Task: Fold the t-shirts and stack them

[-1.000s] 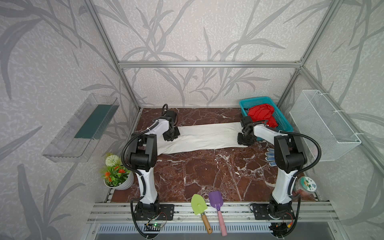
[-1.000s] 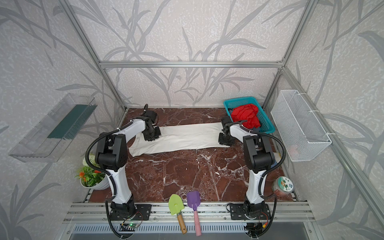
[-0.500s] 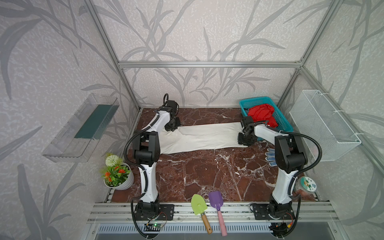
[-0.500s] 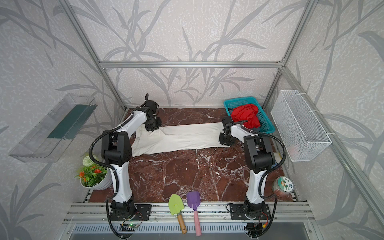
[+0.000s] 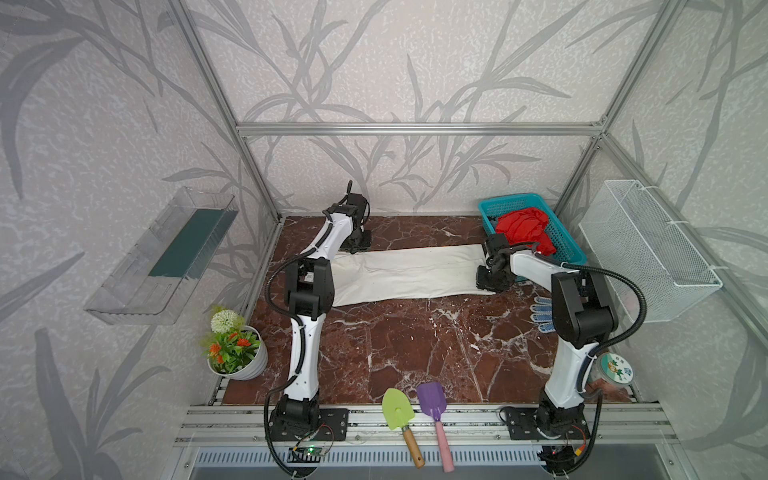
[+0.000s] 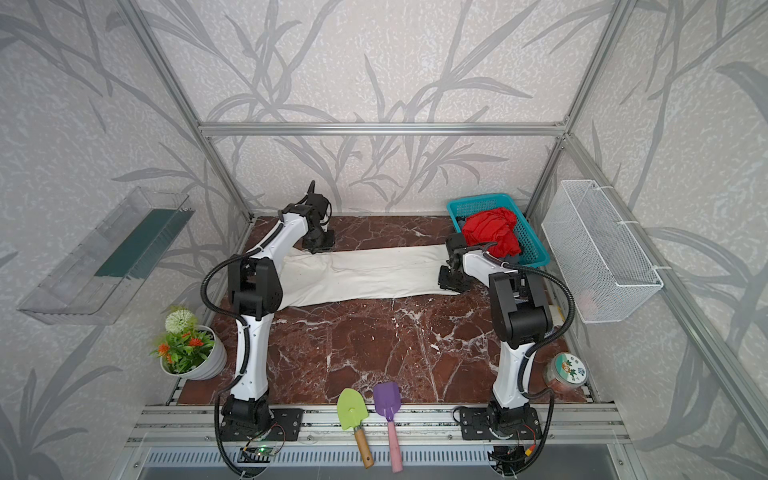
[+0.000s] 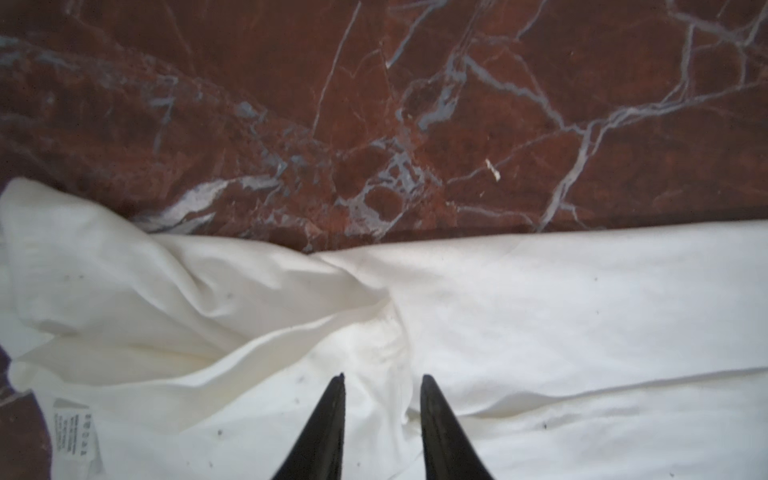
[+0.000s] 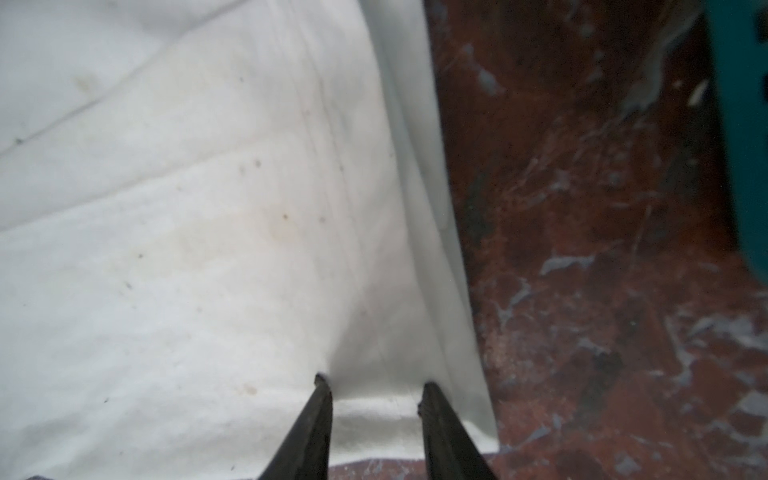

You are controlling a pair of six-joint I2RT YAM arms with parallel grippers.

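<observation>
Green trowel (image 5: 398, 409) and purple trowel (image 5: 432, 401) are lying side by side on the front rail (image 5: 478, 415), handles pointing toward us. We are seeing a flower pot (image 5: 239, 353) by the near left corner of the table (image 5: 415, 345) and a lidded jar (image 5: 617, 368) by its near right corner. The marble is lying bare across the near half. Farther in, on the right, a blue-and-white glove (image 5: 542, 313) is resting partly hidden behind the right arm.

Beyond it, we are finding the white shirt (image 5: 407, 274) lying as a long band from left to right across the table's far half, folded lengthwise. The right gripper (image 5: 488, 284) is standing at the band's right end. In the right wrist view its jaws (image 8: 376, 386) are standing apart, tips on the cloth just inside the hem, clamping nothing. The left gripper (image 5: 356, 246) is hanging over the band's far left corner. In the left wrist view its jaws (image 7: 382, 376) are parted over a rumpled fold, and a care label (image 7: 75, 432) is showing near the shirt's edge.

Farthest back, in the far right corner, a teal basket (image 5: 513, 199) is holding the crumpled red shirt (image 5: 521, 224) with dark grey cloth (image 6: 460, 224) showing beside it. The basket is sitting just beside the white shirt's right end.
</observation>
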